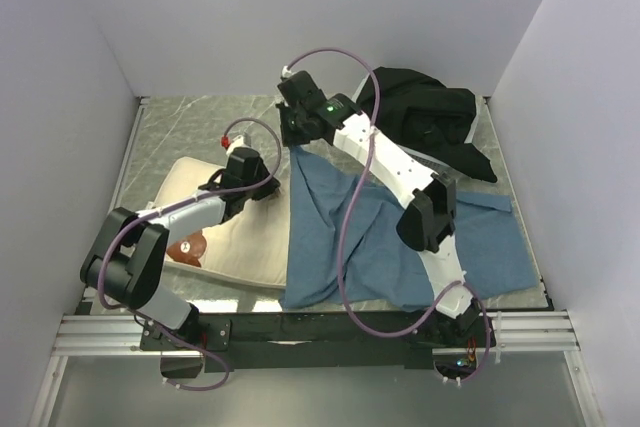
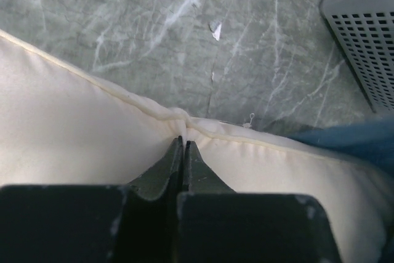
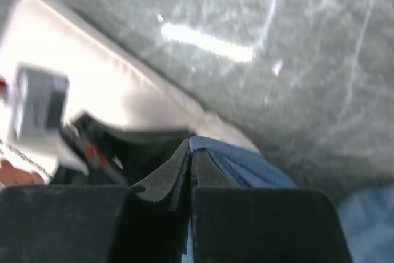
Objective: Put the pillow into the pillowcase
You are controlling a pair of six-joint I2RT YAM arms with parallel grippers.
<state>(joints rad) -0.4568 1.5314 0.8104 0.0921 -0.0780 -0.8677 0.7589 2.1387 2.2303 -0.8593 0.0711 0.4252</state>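
Observation:
The cream-white pillow (image 1: 240,242) lies at the left of the marble table, its brown bear print showing beside the left arm. My left gripper (image 1: 266,188) is shut on the pillow's far piped edge (image 2: 203,129), pinching the seam. The dusty-blue pillowcase (image 1: 400,237) spreads wrinkled over the middle and right, overlapping the pillow's right end. My right gripper (image 1: 294,143) is shut on a corner of the pillowcase (image 3: 246,167) and holds it raised above the table, just past the pillow's far right corner (image 3: 123,93). In the left wrist view, blue pillowcase fabric (image 2: 357,143) shows at the right.
A black cloth heap (image 1: 430,117) sits at the back right on a grey perforated box (image 2: 363,29). White walls close in the table on three sides. Purple cables loop over both arms.

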